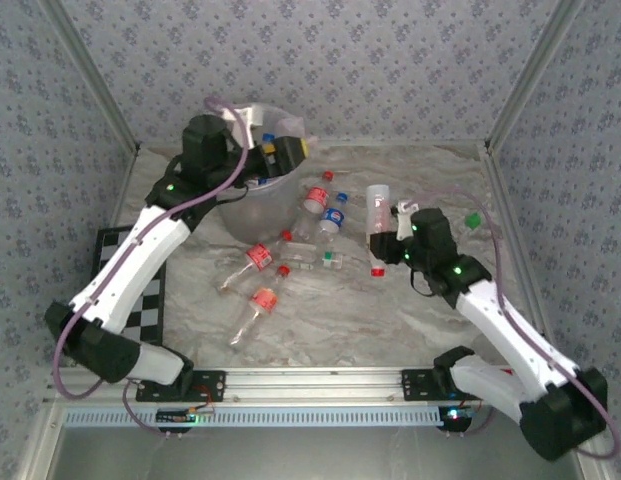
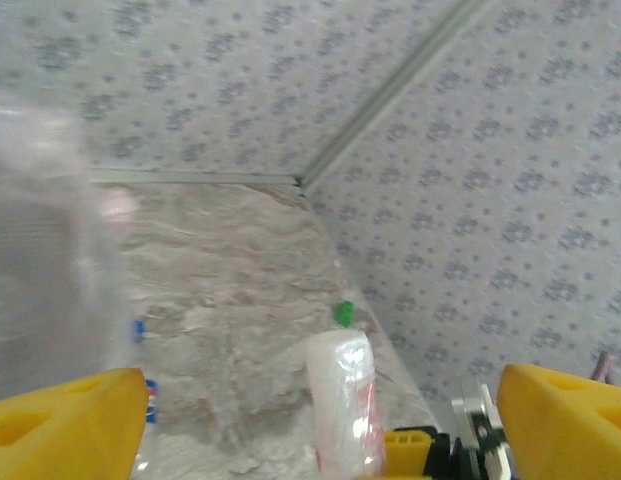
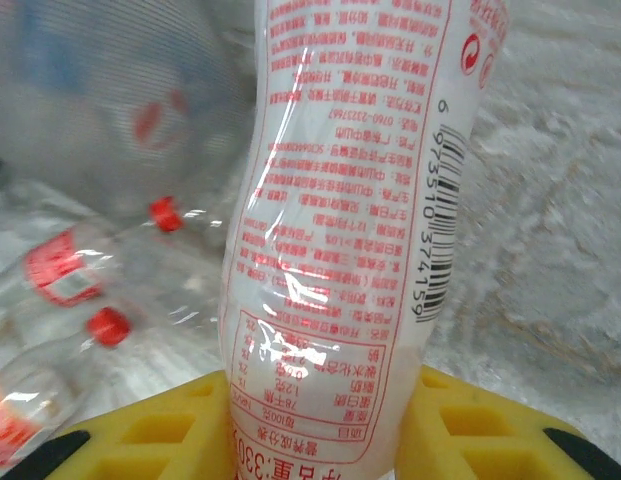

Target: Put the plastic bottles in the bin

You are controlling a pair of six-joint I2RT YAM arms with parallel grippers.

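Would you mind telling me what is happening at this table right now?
Two robot arms are clearing plastic bottles into a bin. The right gripper, jaws shut, holds a red-printed bottle. The left gripper hangs over the bin, jaws open with nothing between them. Several bottles lie on the table, and a few seem to be in the bin.

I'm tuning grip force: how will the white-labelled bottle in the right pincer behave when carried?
The bottle is probably slippery: its printed sleeve is glossy. The right pincer grips it near one end, so it may pivot. Its thin plastic would likely dent if squeezed hard.
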